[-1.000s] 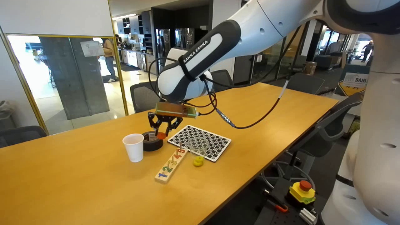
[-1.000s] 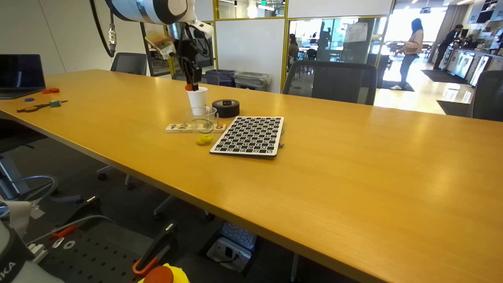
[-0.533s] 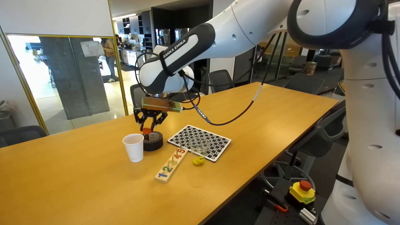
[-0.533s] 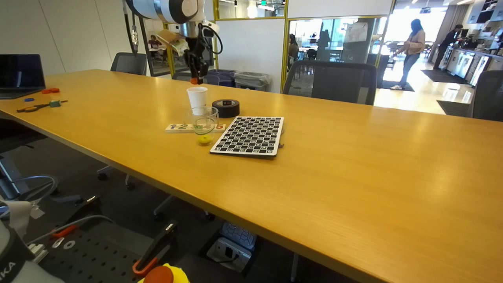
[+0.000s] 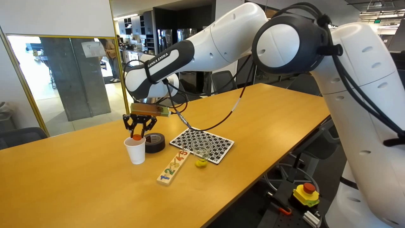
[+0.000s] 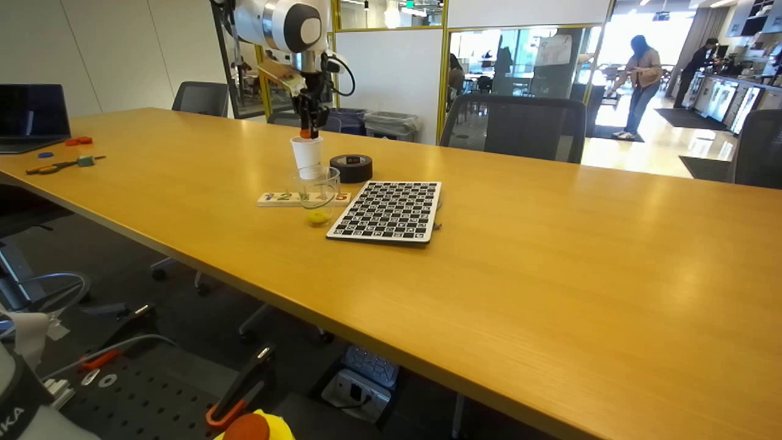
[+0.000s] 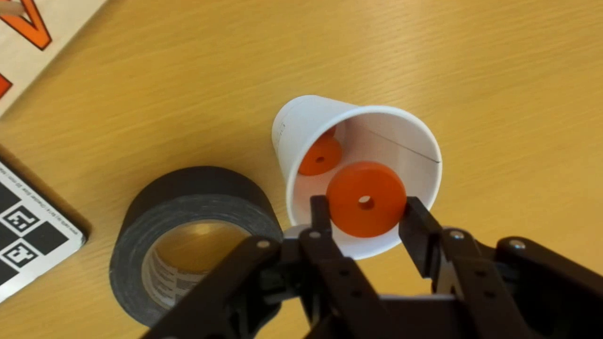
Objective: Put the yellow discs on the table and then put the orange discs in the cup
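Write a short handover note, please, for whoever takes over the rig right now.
Gripper: shut on an orange disc, over the white cup.
White cup: upright on the table.
Yellow discs: at the base of a clear cup, apparently inside.
Done: at least one other orange disc in the white cup.
Left: release the held disc; probably put the yellow discs on the table.

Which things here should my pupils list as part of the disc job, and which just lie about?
For the job:
gripper
orange disc it grips
orange discs inside the white cup
yellow discs, seemingly in a clear cup
table

Lying about:
black tape roll
checkered board
numbered strip
laptop
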Controlling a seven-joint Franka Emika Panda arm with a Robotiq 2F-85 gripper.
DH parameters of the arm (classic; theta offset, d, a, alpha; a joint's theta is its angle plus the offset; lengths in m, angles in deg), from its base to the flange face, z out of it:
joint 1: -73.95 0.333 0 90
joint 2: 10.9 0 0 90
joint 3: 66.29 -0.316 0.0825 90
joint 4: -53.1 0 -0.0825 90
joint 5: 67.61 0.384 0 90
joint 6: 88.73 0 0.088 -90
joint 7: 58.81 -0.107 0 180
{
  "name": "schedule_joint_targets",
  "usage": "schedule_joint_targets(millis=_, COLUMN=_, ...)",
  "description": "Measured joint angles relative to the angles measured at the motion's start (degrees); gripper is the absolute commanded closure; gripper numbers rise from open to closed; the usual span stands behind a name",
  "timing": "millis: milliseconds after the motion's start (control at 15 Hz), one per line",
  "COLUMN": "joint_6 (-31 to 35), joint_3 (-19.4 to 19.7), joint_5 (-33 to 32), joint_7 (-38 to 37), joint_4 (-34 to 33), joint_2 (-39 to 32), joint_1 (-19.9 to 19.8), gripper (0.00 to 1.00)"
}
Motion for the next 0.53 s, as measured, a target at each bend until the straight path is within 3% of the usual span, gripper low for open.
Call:
schedule_joint_targets(millis=67, joint_6=-0.8, joint_3=0.0, joint_5=0.0, joint_7=0.0, joint_4=-1.6, joint_2=-1.1, joint_1=0.0, gripper=0.33)
schedule_joint_targets(millis=133, joint_6=-1.5, joint_3=0.0, joint_5=0.0, joint_7=0.0, joint_4=-3.0, joint_2=-2.0, joint_1=0.1, gripper=0.31)
schedule_joint_targets(millis=400, joint_6=-4.1, joint_3=0.2, joint_5=-0.1, joint_7=0.0, joint_4=-7.1, joint_2=-4.6, joint_1=0.1, gripper=0.03)
schedule_joint_targets(millis=533, joint_6=-4.6, joint_3=0.8, joint_5=-0.8, joint_7=0.0, joint_4=-7.5, joint_2=-4.8, joint_1=0.3, gripper=0.00)
